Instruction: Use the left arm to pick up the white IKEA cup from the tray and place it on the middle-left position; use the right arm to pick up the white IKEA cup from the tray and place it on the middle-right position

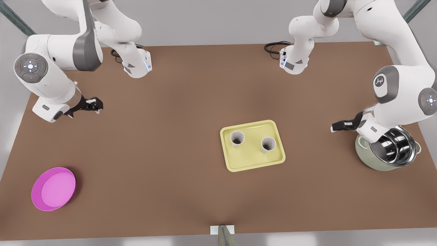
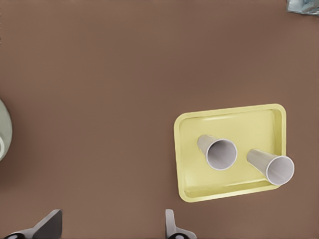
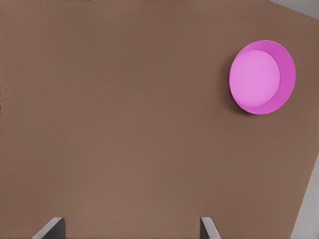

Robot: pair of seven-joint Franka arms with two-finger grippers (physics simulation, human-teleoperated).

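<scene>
— Pale yellow is seen on the tray [image 1: 233, 163]; what is held in it?

— Two white cups are carried inside its low raised rim: one cup [image 1: 237, 138] toward the front view's left, the other cup [image 1: 268, 144] just beside it toward the front view's right. Both are stood upright, apart from each other, with round open mouths and shadowed hollows. The tray itself is flat and rectangular with rounded corners, and it is set on the plain brown desk [image 1: 177, 143].

— And the other vessels?

— A round magenta dish [image 1: 53, 188] with a smooth, paler floor is placed near the desk's front corner at the front view's left. A pale green pot [image 1: 365, 153] topped by mirror-bright steel is found at the front view's right edge.

— How are the claws held?

— The left claw [image 1: 336, 127] is poised above the desk just beside the pot, well apart from the tray; in its wrist view the fingers [image 2: 50, 224] are spread, nothing gripped. The right claw [image 1: 95, 104] is hung over bare desk at the front view's left, its fingers [image 3: 209, 226] likewise parted and unladen.
</scene>
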